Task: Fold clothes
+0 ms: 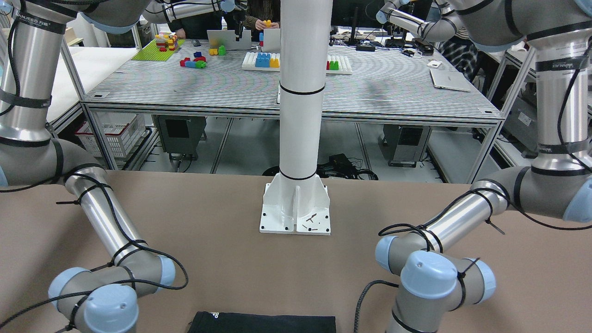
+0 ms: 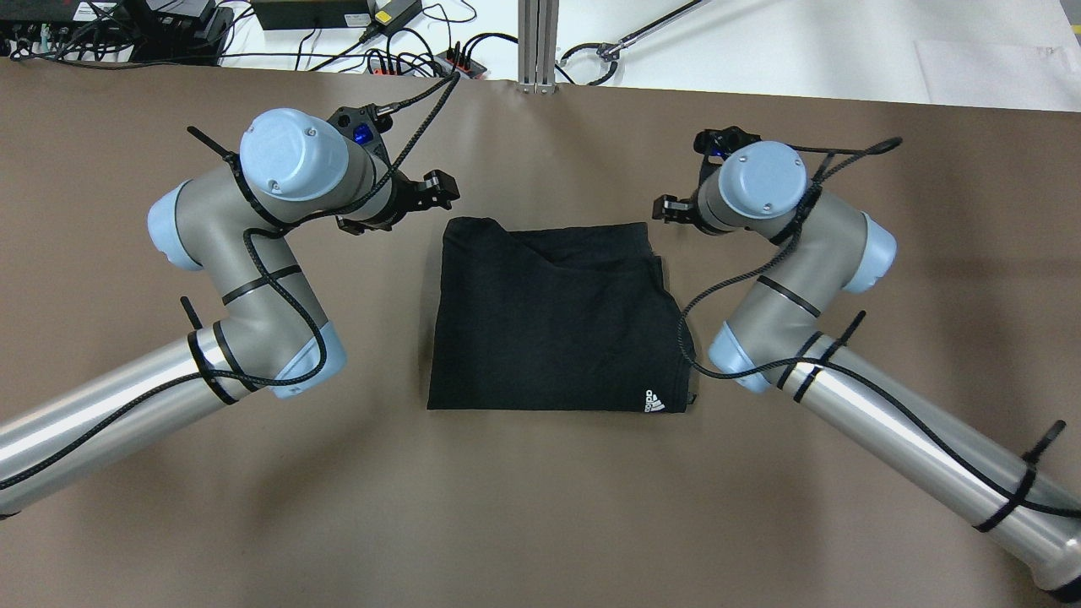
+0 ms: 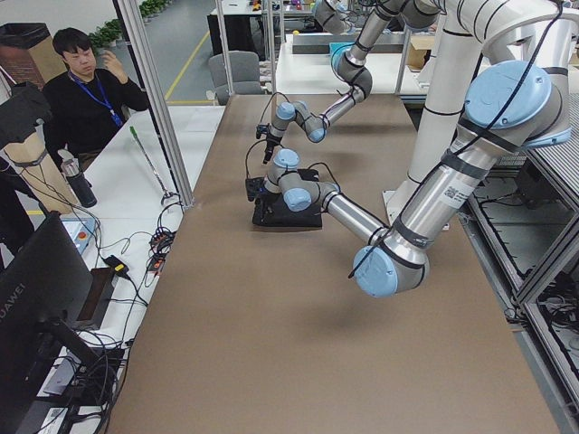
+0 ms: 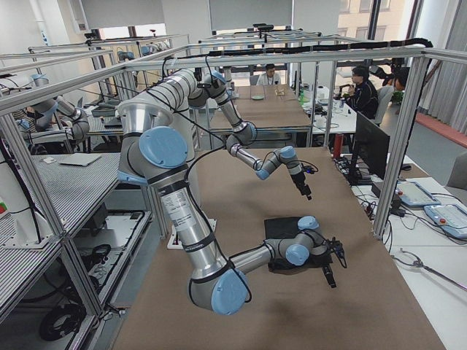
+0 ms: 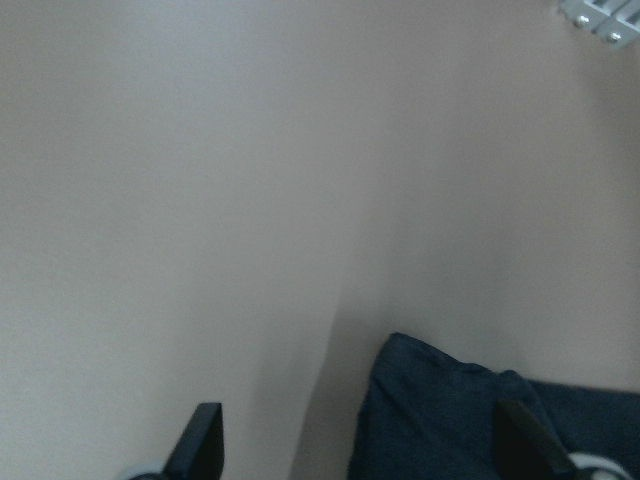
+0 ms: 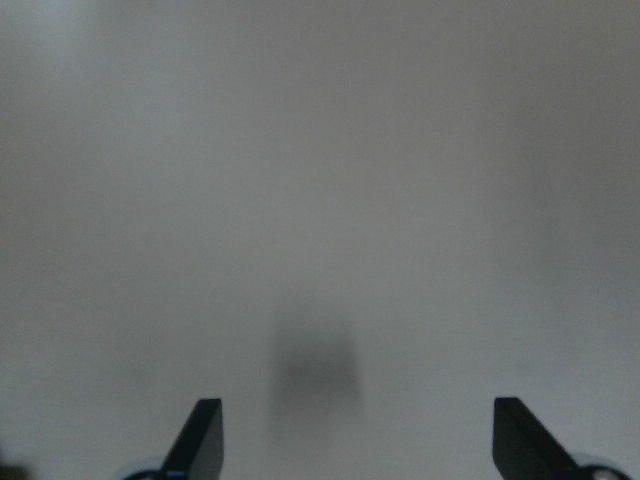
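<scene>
Lying flat, clothes [image 2: 553, 321], parted jaws flanking

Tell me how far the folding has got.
Done: the black garment lies as a layered, roughly rectangular stack, so at least one fold seems made. In hand: nothing; the left gripper and right gripper are open beside its far corners. Left: possibly another fold; I cannot tell.

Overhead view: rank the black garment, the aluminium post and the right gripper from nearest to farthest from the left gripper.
1. Black garment: its far left corner lies just beside the left gripper.
2. Aluminium post: at the middle of the table's far edge.
3. Right gripper: across the garment, by its far right corner.
</scene>
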